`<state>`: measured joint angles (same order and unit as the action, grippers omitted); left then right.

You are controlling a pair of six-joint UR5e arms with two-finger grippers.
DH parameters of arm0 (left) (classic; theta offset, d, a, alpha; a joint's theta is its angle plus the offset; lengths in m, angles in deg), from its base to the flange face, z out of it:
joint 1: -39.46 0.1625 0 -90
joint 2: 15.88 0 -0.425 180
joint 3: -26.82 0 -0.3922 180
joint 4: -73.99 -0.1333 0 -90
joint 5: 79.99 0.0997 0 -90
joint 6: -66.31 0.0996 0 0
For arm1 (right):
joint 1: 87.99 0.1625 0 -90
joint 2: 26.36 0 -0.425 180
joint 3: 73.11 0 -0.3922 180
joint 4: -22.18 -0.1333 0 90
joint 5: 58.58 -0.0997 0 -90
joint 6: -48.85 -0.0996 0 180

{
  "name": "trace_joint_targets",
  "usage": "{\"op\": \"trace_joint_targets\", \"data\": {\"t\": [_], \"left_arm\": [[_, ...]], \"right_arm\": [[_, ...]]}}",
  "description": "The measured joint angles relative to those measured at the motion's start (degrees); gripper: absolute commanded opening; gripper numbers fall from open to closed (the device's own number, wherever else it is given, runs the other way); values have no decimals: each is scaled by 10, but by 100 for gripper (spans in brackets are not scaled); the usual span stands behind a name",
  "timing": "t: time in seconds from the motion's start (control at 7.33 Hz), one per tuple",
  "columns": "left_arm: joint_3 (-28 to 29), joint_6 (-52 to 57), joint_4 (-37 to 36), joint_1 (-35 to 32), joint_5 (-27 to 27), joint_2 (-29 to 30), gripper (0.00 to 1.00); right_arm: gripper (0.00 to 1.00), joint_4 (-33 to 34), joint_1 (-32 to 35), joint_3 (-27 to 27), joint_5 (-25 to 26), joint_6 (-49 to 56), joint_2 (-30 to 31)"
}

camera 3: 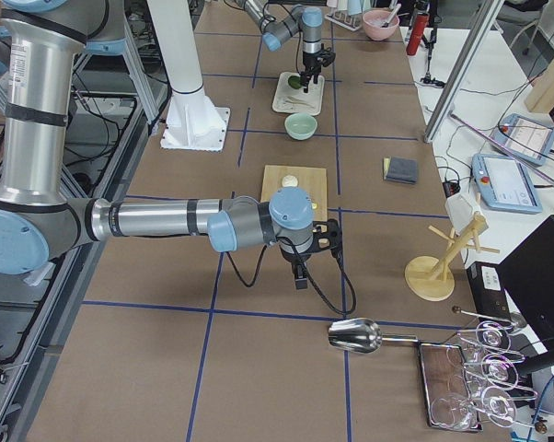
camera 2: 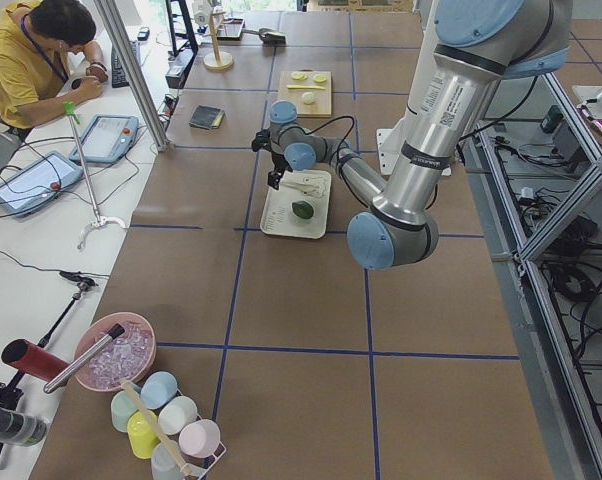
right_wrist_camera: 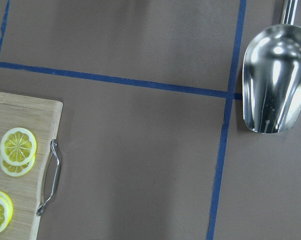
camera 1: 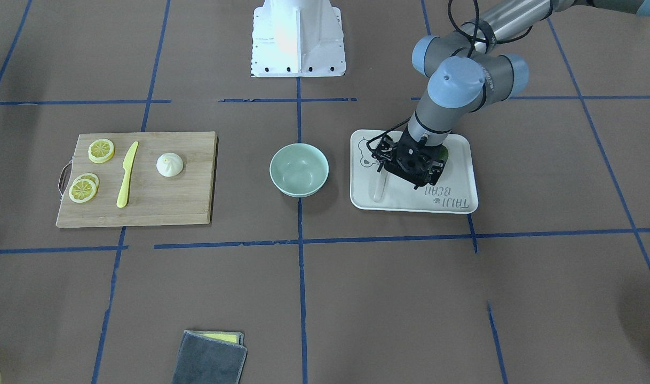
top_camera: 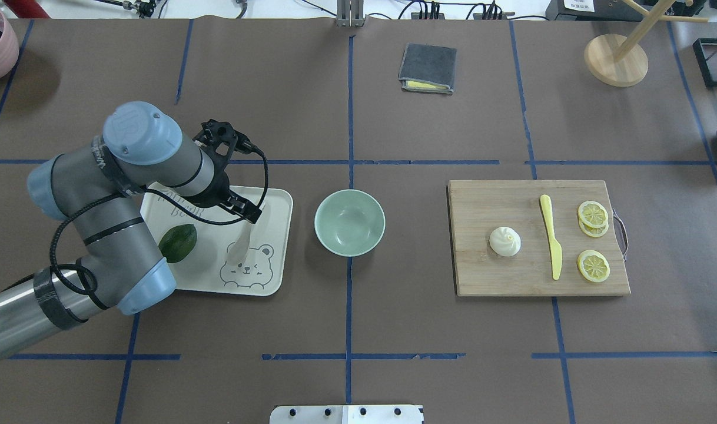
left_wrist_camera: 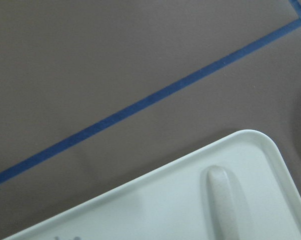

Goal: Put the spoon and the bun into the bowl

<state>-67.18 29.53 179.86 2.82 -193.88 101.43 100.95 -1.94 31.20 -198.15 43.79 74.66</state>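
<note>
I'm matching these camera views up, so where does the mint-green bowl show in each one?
Front-facing: bowl at centre.
Overhead: bowl at centre.
Exterior left: not made out; the left arm covers that spot.
Exterior right: bowl at top centre.
Left wrist: not in it.
Right wrist: not in it.
Landmark: it sits between the tray and the cutting board.

Robotics lab: brown table (camera 1: 399, 309) gridded with blue tape (camera 1: 301, 277), aluminium post (camera 2: 132, 70), operator (camera 2: 31, 60) with tablets (camera 2: 111, 138) at ten o'clock, left-end view.
</note>
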Motion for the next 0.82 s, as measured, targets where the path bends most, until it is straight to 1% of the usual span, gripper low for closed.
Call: {"op": "trace_joint_targets", "data": {"t": [0.27, 0.68, 0.82], "left_arm": [[18, -4, 1, 17, 10, 10, 72], [25, -3, 0, 21, 12, 13, 37], [25, -3, -1, 21, 12, 13, 31]], "right_arm": [[100, -2, 0, -3, 0, 0, 3], [100, -4, 0, -4, 0, 0, 3], [100, -4, 0, -4, 0, 0, 3]]}}
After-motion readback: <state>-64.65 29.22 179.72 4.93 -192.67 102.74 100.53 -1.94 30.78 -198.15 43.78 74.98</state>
